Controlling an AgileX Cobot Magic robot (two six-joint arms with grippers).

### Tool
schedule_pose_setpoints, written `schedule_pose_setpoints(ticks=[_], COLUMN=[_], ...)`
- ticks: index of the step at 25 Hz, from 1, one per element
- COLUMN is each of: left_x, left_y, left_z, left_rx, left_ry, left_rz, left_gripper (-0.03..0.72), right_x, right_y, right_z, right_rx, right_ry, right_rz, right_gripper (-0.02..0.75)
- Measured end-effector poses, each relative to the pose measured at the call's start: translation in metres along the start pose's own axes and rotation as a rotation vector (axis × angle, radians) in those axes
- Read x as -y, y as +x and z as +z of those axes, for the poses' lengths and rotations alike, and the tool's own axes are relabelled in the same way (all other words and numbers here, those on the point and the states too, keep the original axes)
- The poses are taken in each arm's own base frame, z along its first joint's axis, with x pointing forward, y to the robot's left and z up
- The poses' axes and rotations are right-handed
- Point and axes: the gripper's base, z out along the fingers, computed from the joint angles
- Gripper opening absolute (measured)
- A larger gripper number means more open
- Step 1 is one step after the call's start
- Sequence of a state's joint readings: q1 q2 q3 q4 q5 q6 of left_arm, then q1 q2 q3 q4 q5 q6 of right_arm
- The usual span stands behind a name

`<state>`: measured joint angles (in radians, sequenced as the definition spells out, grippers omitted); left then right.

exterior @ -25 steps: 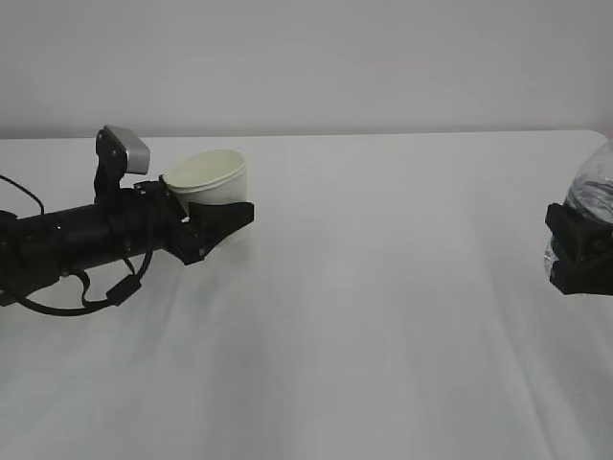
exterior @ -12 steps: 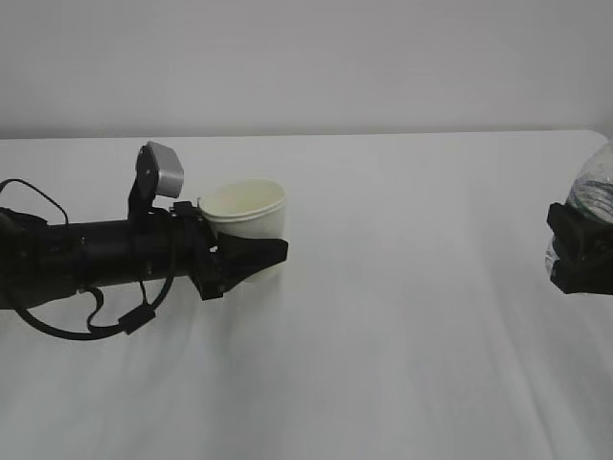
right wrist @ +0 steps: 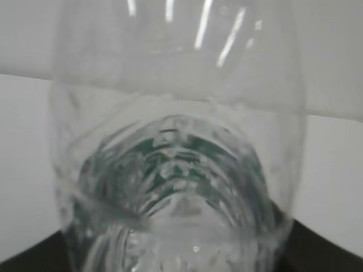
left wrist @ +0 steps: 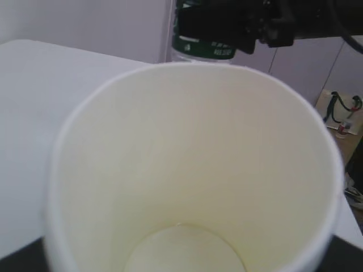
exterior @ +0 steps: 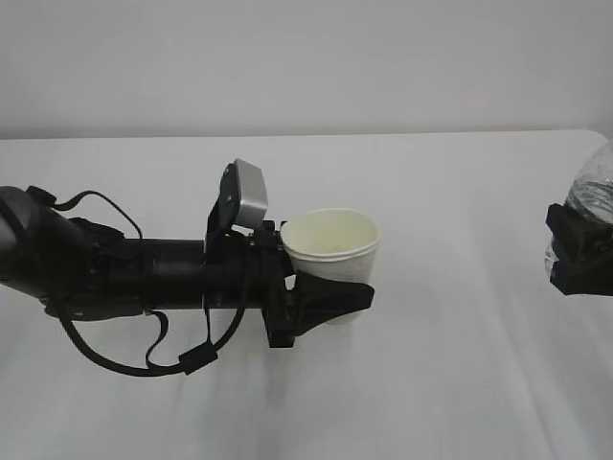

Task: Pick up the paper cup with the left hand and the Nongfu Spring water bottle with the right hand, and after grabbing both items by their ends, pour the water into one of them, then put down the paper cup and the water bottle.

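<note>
The left pincer (exterior: 330,299) grips the cup (exterior: 330,251) upright, near the middle of the white worktop (exterior: 460,364). At the right edge, the right pincer (exterior: 575,257) grips the bottle (exterior: 592,196).

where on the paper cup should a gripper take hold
Low on the side wall, coming in level from the side, as the left gripper holds the paper cup now. It stands upright and tapers down, so the open rim stays clear for pouring.
</note>
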<state>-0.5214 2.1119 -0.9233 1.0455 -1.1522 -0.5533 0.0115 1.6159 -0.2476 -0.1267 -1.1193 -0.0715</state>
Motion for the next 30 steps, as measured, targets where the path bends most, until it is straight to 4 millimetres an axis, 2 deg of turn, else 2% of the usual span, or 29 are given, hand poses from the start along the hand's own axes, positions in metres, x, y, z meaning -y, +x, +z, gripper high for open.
schedule_pose_setpoints(ticks=[6, 17, 30], left_x=[0.010, 0.017, 0.030], left_y=[-0.011, -0.011, -0.007], left_z=[0.019, 0.027, 0.038], left_rx=[0.021, 0.006, -0.042], left_ry=[0.054, 0.075, 0.099], left_rz=[0.036, -0.010, -0.001], left_gripper=[0.464, 0.464, 0.464], right_x=[-0.002, -0.004, -0.003], right_y=[0.007, -0.016, -0.023], right_z=[-0.009, -0.034, -0.043], right_rx=[-0.036, -0.075, -0.174], right_ry=[-0.004, -0.033, -0.039], right_rz=[0.022, -0.022, -0.067], right_gripper=[0.401, 0.401, 0.401])
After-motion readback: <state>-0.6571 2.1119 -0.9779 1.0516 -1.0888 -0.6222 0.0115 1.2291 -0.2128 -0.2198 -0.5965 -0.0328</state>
